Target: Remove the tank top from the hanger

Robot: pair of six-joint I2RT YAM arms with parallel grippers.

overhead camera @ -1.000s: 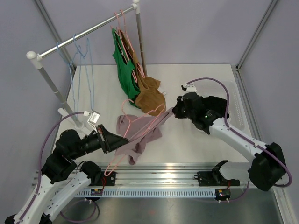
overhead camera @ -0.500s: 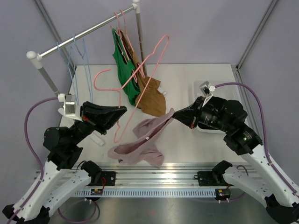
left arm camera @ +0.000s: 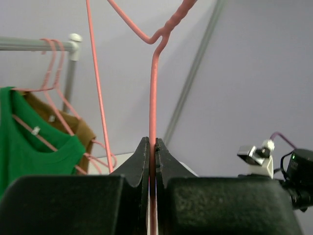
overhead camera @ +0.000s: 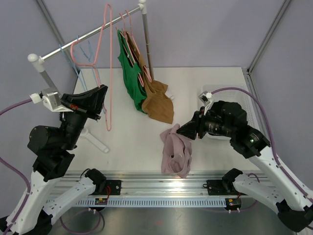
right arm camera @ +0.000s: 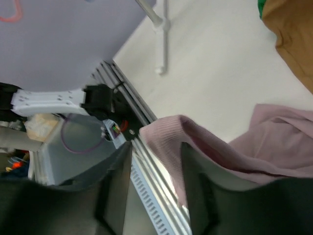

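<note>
The mauve tank top (overhead camera: pixel 175 152) hangs in the air at my right gripper, free of the hanger. Its upper edge (right arm camera: pixel 274 142) still runs between the fingers of my right gripper (overhead camera: pixel 181 131), whose jaws stand apart (right arm camera: pixel 155 147), one finger (right arm camera: pixel 195 186) against the cloth. My left gripper (overhead camera: pixel 101 91) is raised at the left and shut on the wire of the bare pink hanger (overhead camera: pixel 109 88). In the left wrist view the hanger (left arm camera: pixel 153 88) rises straight out of the shut jaws (left arm camera: pixel 152 143).
A green top (overhead camera: pixel 130 73) and a brown top (overhead camera: pixel 157 100) hang on pink hangers from the clothes rail (overhead camera: pixel 93 33). Blue hangers (overhead camera: pixel 77 68) hang further left. The rack's white foot (overhead camera: pixel 95 139) stands on the table. A clear bin (overhead camera: pixel 247 110) sits at the right edge.
My left gripper has swung the pink hanger up toward the rail, clear of the tank top. My right gripper has opened, and the tank top is only starting to drop toward the table.
</note>
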